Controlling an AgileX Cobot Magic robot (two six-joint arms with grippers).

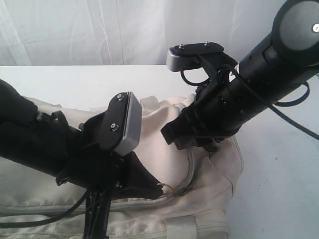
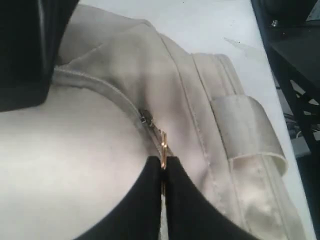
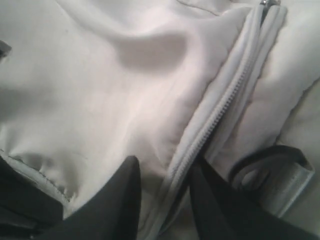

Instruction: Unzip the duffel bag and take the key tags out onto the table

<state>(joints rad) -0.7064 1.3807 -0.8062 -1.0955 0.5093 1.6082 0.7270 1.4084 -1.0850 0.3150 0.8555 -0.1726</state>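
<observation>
- The left arm [image 1: 30, 142] is stretched in low; the left gripper [image 2: 164, 162] is clamped on a gold zipper pull [image 2: 161, 140].
- The right arm [image 1: 259, 69] is angled downward; the right gripper [image 3: 165, 175] is held with fingers parted.

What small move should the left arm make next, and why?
Probably draw the left pincer steadily along the seam: it is shut on the gold metal zipper pull, the grey zipper of the cream fabric duffel bag looks partly open, and the right pincer straddles that zipper band, seemingly steadying it.

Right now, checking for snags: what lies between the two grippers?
Cream cloth of the bag and a stretch of its zipper; the exterior view shows it.
</observation>
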